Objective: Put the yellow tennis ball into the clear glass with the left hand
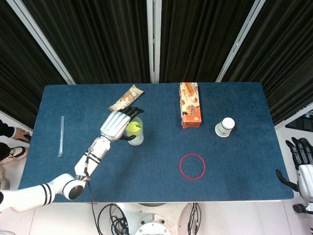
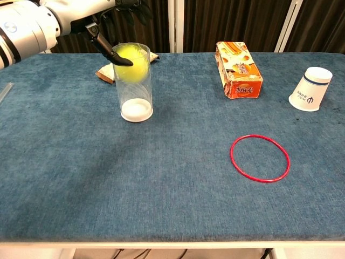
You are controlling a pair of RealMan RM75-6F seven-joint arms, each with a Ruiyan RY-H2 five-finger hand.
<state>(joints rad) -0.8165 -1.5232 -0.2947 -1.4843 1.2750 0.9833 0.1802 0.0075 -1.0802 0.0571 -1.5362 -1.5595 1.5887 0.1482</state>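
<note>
The yellow tennis ball (image 1: 133, 128) sits inside the upper part of the clear glass (image 1: 135, 134), which stands upright left of the table's middle. In the chest view the ball (image 2: 132, 62) shows just below the rim of the glass (image 2: 133, 91). My left hand (image 1: 116, 125) hovers over the glass's left side with its fingers spread above the rim. Its thumb (image 2: 109, 50) lies against the ball's left edge. My right hand (image 1: 300, 159) hangs off the table's right front corner, fingers apart and holding nothing.
A wrapped snack bar (image 1: 126, 98) lies behind the glass. An orange box (image 1: 190, 105) and an upside-down paper cup (image 1: 225, 127) are at the right, a red ring (image 1: 191, 166) towards the front. A clear stick (image 1: 61, 136) lies at the far left.
</note>
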